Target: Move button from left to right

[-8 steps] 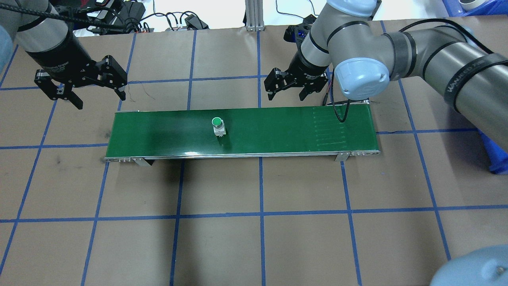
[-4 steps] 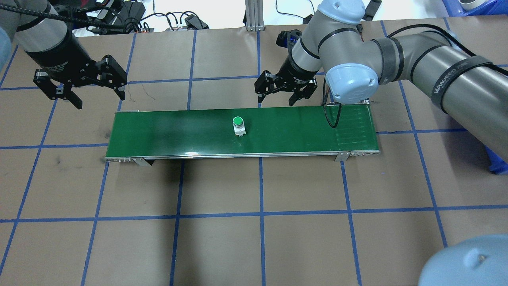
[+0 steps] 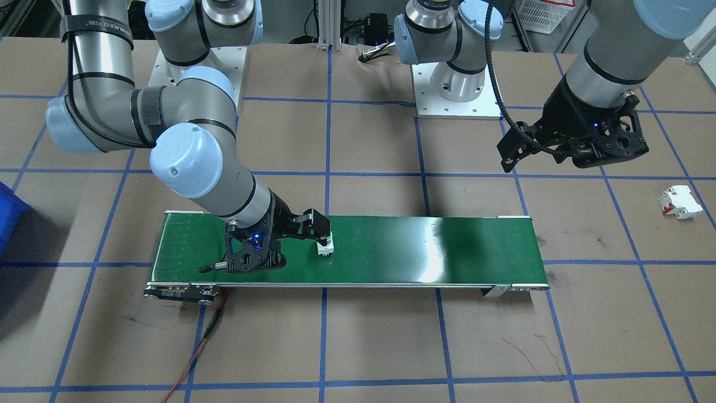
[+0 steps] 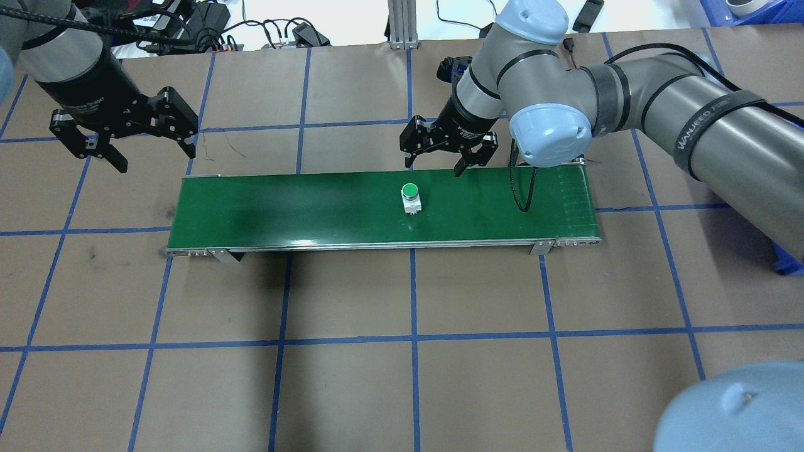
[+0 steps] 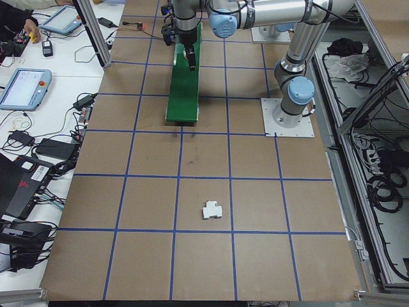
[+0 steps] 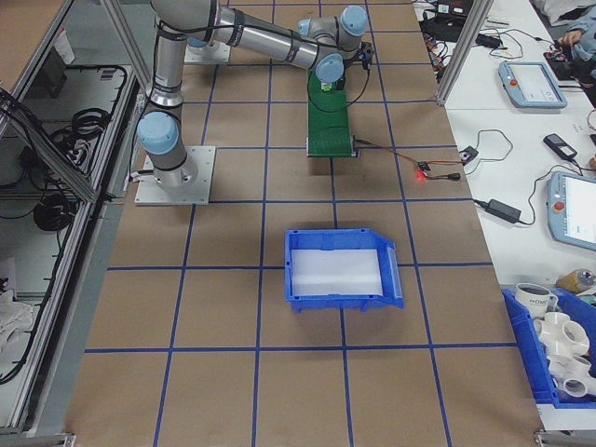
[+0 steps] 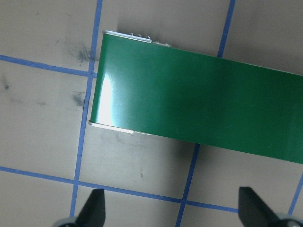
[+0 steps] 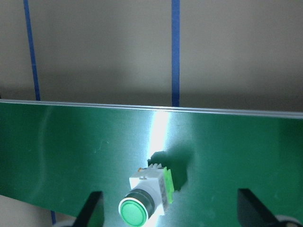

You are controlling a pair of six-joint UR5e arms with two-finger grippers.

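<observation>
right gripper (image 4: 440,164) jaws spread wide, empty, hovering at far edge of green belt (image 4: 282,210). button (image 4: 411,198) upright mid-belt, just short of it. judgement: drop straight, straddle white body, close low. left gripper (image 4: 119,147) open, idle.

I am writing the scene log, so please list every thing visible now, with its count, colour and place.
button: one, green cap on white body, upright on the belt, near its middle.
conveyor belt: one, green, lying across the table's middle.
circuit breaker: one, white with red lever, on the table beyond the belt's left end.
bin: one, blue, on the table towards the robot's right end.
table: one, brown with blue grid lines.
left gripper: one, black, jaws open, above the table by the belt's left end.
right gripper: one, black, jaws open, above the button, not touching it.
</observation>
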